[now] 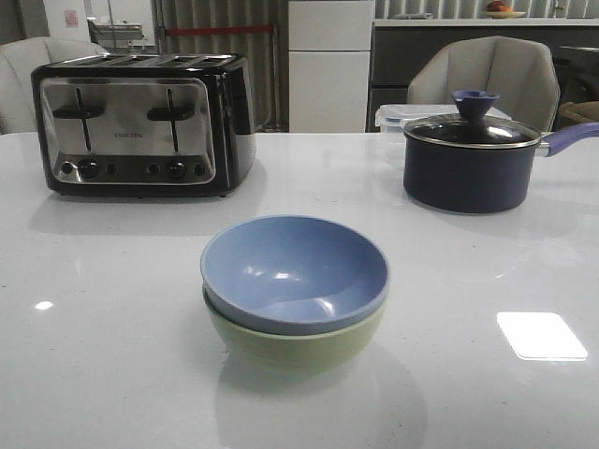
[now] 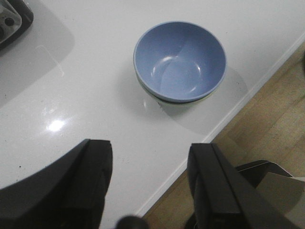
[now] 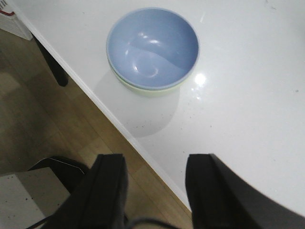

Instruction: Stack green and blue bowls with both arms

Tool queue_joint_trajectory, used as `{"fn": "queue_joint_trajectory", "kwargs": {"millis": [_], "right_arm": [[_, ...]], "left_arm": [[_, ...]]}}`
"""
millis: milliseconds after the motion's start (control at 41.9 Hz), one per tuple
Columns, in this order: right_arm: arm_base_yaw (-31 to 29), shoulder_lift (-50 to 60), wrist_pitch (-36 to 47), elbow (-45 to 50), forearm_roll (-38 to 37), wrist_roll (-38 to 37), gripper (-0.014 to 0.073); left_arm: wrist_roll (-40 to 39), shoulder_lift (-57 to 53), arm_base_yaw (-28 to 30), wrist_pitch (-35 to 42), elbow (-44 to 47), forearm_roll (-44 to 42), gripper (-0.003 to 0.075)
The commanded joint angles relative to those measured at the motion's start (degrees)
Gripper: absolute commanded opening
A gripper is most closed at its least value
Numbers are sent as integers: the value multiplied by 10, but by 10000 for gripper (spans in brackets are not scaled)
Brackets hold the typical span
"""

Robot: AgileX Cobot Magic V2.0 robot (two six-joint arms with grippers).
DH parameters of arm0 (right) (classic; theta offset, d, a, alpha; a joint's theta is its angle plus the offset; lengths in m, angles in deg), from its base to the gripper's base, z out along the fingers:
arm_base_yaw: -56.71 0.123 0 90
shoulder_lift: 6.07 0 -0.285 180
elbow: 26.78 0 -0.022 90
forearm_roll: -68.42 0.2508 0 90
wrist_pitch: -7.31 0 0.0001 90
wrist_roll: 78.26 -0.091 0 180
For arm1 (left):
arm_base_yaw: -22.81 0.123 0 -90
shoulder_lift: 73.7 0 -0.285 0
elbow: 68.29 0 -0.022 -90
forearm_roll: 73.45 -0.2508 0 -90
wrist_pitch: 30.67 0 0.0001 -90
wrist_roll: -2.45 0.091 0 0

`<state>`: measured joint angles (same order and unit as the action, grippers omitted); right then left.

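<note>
Nested at frame centre, the blue bowl (image 1: 295, 269) could be knocked off the green bowl (image 1: 295, 341) if brushed by the released left fingers (image 2: 90, 186) or right fingers (image 3: 109, 191).

Bright; overhead glare on table (image 1: 112, 374)

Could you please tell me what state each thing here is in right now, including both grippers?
blue bowl: upright, empty, nested in the green bowl.
green bowl: upright on the table, holding the blue bowl.
saucepan: lid on, handle pointing right.
toaster: slots look empty.
left gripper: open, holding nothing, away from the bowls.
right gripper: open, holding nothing, away from the bowls.
</note>
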<state>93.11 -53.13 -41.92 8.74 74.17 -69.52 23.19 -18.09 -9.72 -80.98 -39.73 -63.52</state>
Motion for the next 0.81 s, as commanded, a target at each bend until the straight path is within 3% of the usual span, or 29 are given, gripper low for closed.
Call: {"fn": "queue_joint_trajectory", "kwargs": {"millis": [0, 215, 477, 596, 787], "right_arm": [[-3, -2, 40, -4, -11, -14, 416], [-3, -2, 44, 7, -11, -25, 400], [-3, -2, 43, 10, -11, -40, 156], [-3, -2, 42, 10, -11, -40, 88], [-3, -2, 45, 10, -12, -40, 55]], "left_arm": [[-4, -35, -3, 59, 13, 6, 425], [-4, -44, -2, 73, 32, 2, 416], [-4, -44, -2, 74, 32, 2, 194], [-4, -44, -2, 74, 32, 2, 94], [-4, -44, -2, 74, 32, 4, 93]]}}
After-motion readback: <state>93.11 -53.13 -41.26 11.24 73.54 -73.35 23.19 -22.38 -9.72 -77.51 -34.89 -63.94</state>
